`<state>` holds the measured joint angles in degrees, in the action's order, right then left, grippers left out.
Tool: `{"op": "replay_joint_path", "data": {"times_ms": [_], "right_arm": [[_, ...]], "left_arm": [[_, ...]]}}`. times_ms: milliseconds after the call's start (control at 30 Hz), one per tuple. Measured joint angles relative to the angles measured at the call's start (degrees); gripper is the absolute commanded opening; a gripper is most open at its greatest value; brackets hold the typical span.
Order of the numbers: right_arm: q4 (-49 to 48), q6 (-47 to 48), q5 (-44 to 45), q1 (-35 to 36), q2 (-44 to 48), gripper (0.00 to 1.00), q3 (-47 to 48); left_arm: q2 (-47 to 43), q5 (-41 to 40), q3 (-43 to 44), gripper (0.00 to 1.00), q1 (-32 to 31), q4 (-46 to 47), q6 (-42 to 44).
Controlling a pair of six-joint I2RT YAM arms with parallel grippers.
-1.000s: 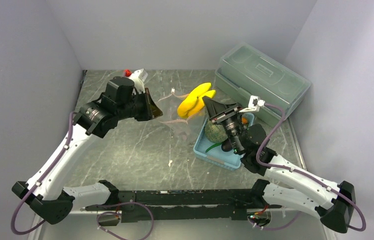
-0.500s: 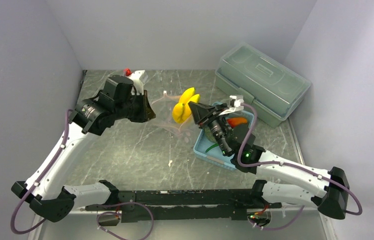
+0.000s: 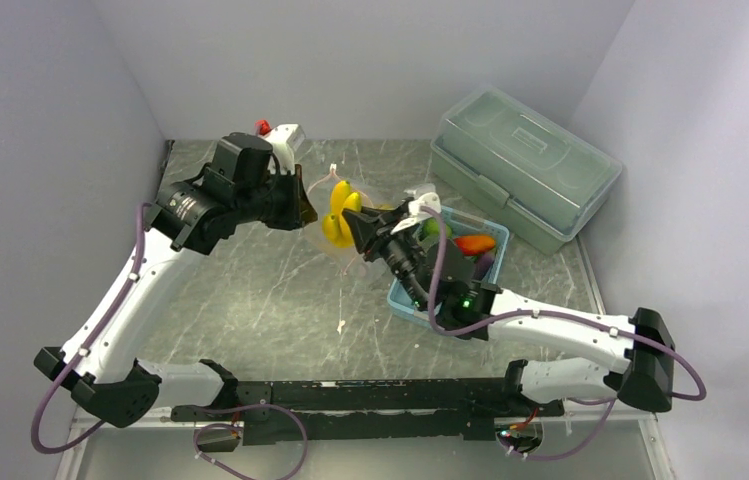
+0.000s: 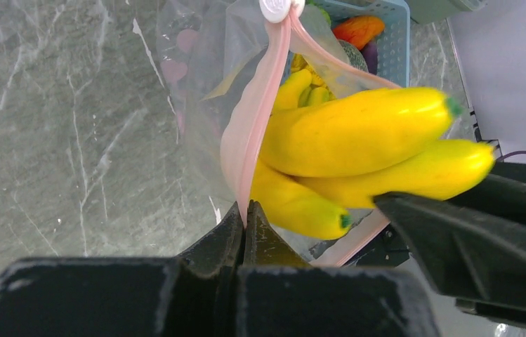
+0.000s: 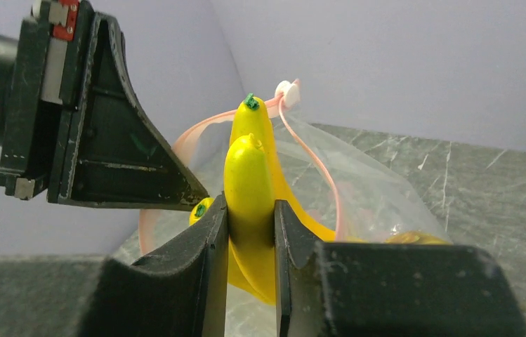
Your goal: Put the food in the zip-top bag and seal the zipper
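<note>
Bananas (image 5: 249, 175) sit pinched between the right gripper's (image 5: 249, 210) two fingers, clamped across the middle of the bunch. In the right wrist view its long axis runs up out of the jaws, with one green tip at top centre. Just left of them, the left gripper (image 4: 244, 221) has its fingers pressed together on one lip of the zipper (image 4: 263, 119). It holds that pink strip up so the mouth of the zip-top bag (image 4: 196, 84) gapes as a loop reaching the white slider (image 4: 274, 7) at the top edge. In the left wrist view the bunch lies crosswise in that loop, between the held lip and the far lip. I judge it partway through the mouth, with the clear pouch beyond it toward the upper left. The right arm carries the load, so a push along that line, away from its wrist, should seat the fruit. At the upper right of that view, the light blue basket (image 4: 395, 42) holds the orange-red piece (image 4: 359, 29) and other produce.
</note>
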<state>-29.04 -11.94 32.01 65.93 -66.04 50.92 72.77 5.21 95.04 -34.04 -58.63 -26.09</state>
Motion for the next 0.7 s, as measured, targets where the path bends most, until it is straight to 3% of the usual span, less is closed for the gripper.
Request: {"op": "replay_joint_path", "data": {"times_ms": [200, 400, 700], "right_arm": [[2.5, 4.2, 1.2, 1.4, -4.3, 0.0, 3.6], [5.7, 9.5, -0.5, 1.4, -6.2, 0.0, 6.1], [15.5, 18.9, -13.0, 1.2, -6.2, 0.0, 8.9]], "left_arm": [[0.2, 0.0, 0.9, 0.0, 0.0, -0.4, 0.9], [0.2, 0.0, 2.7, 0.0, 0.0, -2.3, 2.5], [0.2, 0.6, 4.1, 0.0, 0.1, -5.3, 6.0]]}}
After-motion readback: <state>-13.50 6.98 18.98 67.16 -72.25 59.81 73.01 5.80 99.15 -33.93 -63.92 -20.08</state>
